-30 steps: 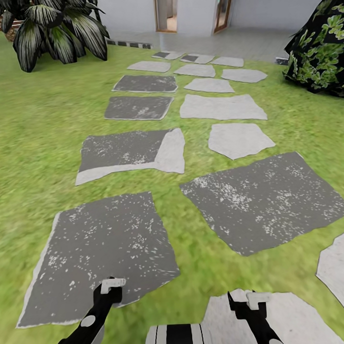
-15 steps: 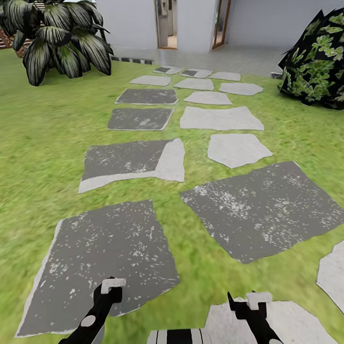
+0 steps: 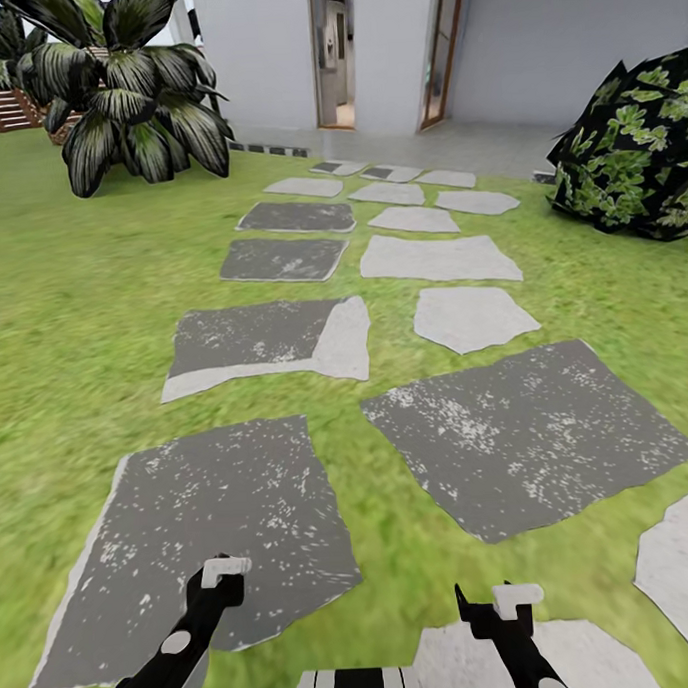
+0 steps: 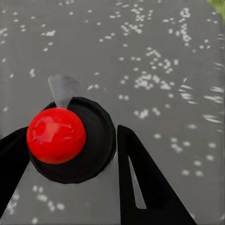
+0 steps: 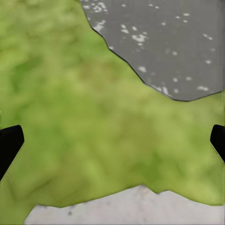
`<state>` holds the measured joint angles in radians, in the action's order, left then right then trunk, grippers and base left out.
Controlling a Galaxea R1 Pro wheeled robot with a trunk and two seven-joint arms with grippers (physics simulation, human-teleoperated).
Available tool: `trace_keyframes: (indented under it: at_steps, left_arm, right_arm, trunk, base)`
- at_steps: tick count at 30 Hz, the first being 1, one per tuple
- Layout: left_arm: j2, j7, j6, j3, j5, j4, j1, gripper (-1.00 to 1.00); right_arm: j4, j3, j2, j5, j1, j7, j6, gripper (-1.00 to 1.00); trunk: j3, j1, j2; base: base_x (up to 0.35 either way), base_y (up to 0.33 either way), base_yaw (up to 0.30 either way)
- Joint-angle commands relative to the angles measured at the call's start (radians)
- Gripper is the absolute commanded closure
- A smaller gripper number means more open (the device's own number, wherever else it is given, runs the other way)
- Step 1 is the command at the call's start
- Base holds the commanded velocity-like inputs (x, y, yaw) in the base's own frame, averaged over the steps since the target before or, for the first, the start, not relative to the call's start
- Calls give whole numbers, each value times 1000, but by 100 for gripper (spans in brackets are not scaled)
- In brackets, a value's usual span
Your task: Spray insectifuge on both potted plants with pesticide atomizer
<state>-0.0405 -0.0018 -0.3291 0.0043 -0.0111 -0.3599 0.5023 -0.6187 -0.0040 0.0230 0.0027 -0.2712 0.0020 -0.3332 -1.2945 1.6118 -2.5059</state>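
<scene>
The garden is spreading out ahead, its grey stepping stones leading across the lawn to an open doorway. The left gripper is hanging over a dark stone; whether its fingers are clenched I cannot tell. The right gripper is hovering over grass, its fingers released wide.

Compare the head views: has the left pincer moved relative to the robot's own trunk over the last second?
No. The left pincer keeps its place beside the striped trunk; only the stepping stones and lawn slide down the picture, so the camera moved.
</scene>
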Motion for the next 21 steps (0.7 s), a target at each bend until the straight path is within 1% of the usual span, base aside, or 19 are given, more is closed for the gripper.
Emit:
trace_keyframes:
  at_steps: [1,12,21]
  left_arm:
    - [0,0,-3,1,-1,1,0,100]
    - [-2,0,-1,0,-2,1,-1,100]
    - [-2,0,9,0,-3,1,-1,100]
  right_arm:
    - [1,0,0,0,0,0,-3,-100]
    - [-2,1,0,0,0,-2,-4,-100]
    - [5,2,-5,0,0,-2,-6,-100]
  trunk:
    - [3,-1,0]
    - [46,-6,3]
    - [81,-10,5]
  base:
    - [0,0,0]
    - [0,0,0]
    - [0,0,0]
